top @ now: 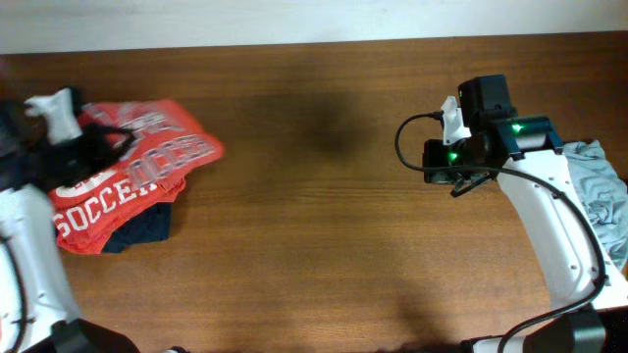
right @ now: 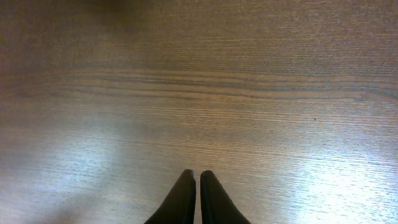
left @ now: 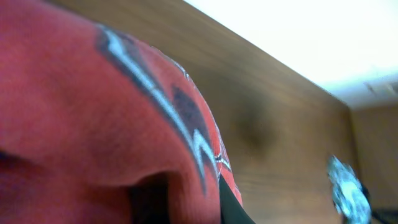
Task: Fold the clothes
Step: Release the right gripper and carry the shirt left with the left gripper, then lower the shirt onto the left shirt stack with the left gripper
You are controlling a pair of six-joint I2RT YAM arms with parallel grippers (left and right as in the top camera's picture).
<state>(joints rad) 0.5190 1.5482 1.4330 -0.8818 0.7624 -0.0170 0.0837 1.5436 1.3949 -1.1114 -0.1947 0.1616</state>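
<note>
Clothes: two red shirts [top: 110, 196], one navy garment, one grey garment [top: 604, 188]; right gripper [right: 198, 178] closed, left gripper [top: 103, 138] holding a red shirt.

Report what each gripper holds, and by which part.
Right gripper: nothing, jaws shut above the wooden table. Left gripper: a red printed shirt, held up in the air; by which part cannot be told.

We count four garments: two red shirts [top: 128, 167] at left, one of them held up, one navy piece [top: 147, 227] under them, one grey piece [top: 603, 186] at right. Arms: two, left arm [top: 29, 255] and right arm [top: 549, 226].
</note>
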